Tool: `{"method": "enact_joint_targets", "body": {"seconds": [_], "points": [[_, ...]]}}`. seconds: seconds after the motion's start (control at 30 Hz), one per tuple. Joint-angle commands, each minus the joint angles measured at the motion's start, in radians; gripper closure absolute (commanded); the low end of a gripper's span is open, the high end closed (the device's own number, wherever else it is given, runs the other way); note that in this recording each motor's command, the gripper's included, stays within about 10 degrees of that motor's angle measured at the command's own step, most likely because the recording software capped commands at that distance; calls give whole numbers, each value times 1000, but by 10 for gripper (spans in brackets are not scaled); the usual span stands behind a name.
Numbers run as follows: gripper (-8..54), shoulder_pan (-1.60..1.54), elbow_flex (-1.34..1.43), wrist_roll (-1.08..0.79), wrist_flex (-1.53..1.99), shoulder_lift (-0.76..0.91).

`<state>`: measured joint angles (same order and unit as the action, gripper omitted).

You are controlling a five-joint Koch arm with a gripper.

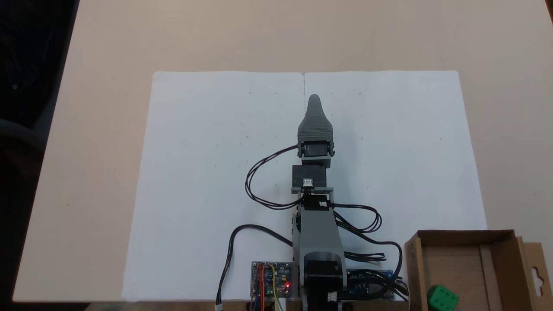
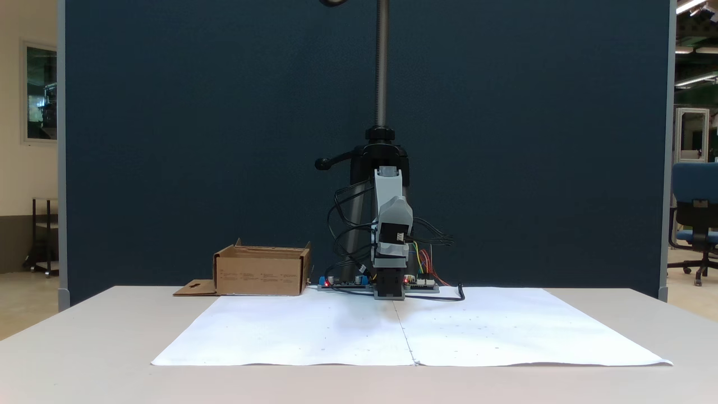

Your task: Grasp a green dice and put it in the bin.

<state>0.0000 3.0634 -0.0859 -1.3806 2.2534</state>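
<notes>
Koch arm at rest over a white paper sheet (image 1: 216, 172) on the counter (image 1: 108, 43), seen from above and from the front. The tool (image 1: 314, 100) points away from the arm's base along the sheet's centre crease; from above only one tapered grey jaw shows, the other lying beneath it, and from the front the tool (image 2: 388, 292) sits low and folded near the sheet, so whether it is released or clenched cannot be told. Nothing is seen in its grasp. The green dice (image 1: 442, 298) lies inside the bin (image 1: 453, 259), on its cardboard floor near the lower edge of the top view; this places it well behind the tool and to the right in that view, beside the arm's base. In the front view the bin (image 2: 261, 272) stands to the left of the arm, its hang-hole flap (image 2: 193, 288) lying flat on the counter. With the dice already contained, the task appears complete. The sheet around the tool offers open room on all sides; black cables (image 1: 259, 181) loop close to the arm's links.
</notes>
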Motion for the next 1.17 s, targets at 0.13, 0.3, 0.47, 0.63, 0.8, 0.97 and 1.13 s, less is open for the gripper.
{"method": "enact_joint_targets", "body": {"seconds": [0.13, 0.3, 0.47, 0.63, 0.8, 0.97, 1.13], "points": [[7, 2, 67, 20, -92, 101], [6, 3, 67, 20, -91, 101], [7, 2, 67, 17, -87, 100], [7, 2, 67, 17, -86, 101], [7, 2, 67, 17, -87, 100], [7, -8, 67, 17, -87, 101], [7, -6, 67, 17, -87, 100]]}}
